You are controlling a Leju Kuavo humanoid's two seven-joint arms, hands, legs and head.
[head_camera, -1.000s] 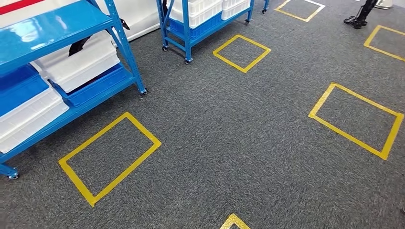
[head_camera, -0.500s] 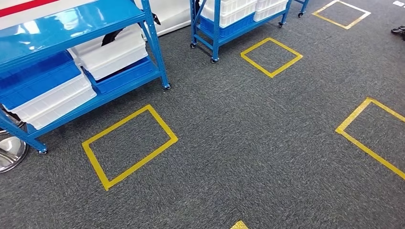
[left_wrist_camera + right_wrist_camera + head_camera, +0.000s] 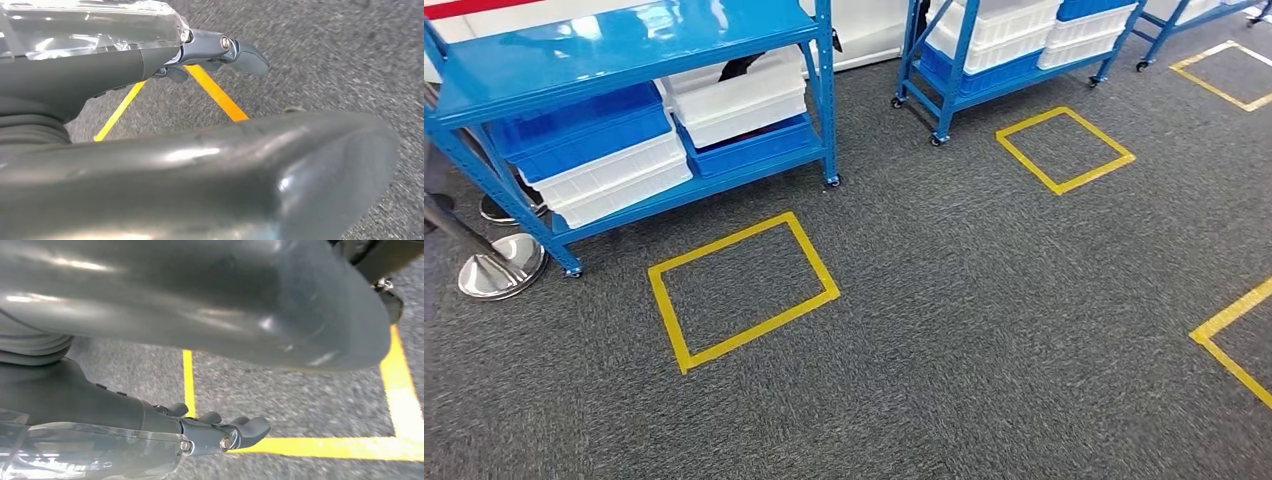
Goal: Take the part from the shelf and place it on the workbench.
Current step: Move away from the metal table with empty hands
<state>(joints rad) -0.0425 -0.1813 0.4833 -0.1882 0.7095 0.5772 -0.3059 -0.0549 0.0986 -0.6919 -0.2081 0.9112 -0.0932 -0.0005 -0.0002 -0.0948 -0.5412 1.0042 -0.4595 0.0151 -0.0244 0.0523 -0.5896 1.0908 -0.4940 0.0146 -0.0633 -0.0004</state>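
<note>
Blue steel shelf unit point(image 3: 624, 45) on castors, near, standing on grey carpet point(image 3: 984, 330). Lower tier: stacked white and blue plastic crates point(image 3: 609, 160) side by side with a second stack point(image 3: 744, 110).
Black strap-like item point(image 3: 742, 66): lies across the top white crate of the second stack. Possibly the part to fetch; too small to tell. No other candidate part is identifiable.
Second blue shelf unit point(image 3: 984, 60): further off, loaded with similar crates.
Yellow tape rectangle point(image 3: 742, 290): on the carpet just in front of the near shelf, probably a standing mark.
Chrome round stanchion base point(image 3: 499, 272): beside the shelf's corner leg; another such base point(image 3: 496, 210) behind it.
Left hand point(image 3: 220, 50): hangs over carpet, fingers loosely curled, holding nothing.
Right hand point(image 3: 220, 432): likewise hanging, fingers loosely curled, nothing in them.
Step in hand, judged: approach to the shelf.
Handling advice: square the body to the near shelf, stop at the tape rectangle, steer wide of the stanchion base and castors, and raise an arm only once the crate contents are readable.
</note>
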